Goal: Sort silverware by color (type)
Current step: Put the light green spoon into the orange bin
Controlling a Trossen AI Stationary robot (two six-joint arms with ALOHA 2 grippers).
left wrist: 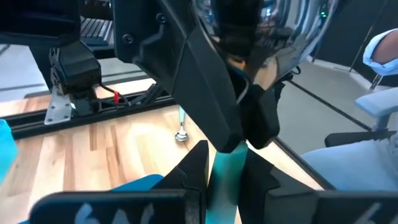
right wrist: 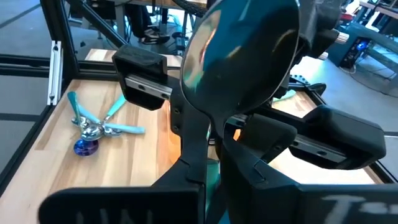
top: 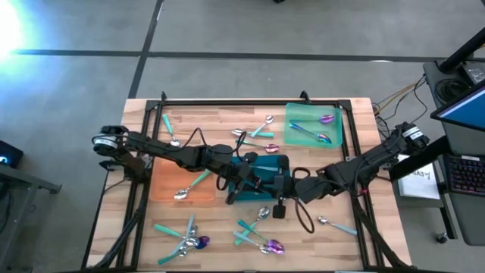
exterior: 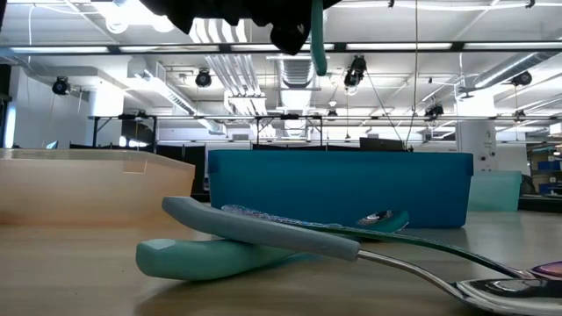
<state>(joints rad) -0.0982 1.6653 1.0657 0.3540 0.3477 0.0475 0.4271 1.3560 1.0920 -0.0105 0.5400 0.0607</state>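
Here, from left to right, the left gripper (top: 241, 182) and right gripper (top: 279, 186) meet over the teal tray (top: 274, 164) at table centre, both clamped on one teal-handled spoon (right wrist: 239, 56). Its long axis stands upright, bowl up. The wrist views show this double hold; the overhead view hides it.

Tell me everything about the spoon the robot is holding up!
The teal-handled spoon has a mirror-shiny silver bowl and a matte teal handle that looks like plastic. It is lifted off the table above the blue tray, bowl up and handle hanging down. Both grippers touch it: the right gripper pinches its neck between its fingers, and the left gripper clamps its handle.
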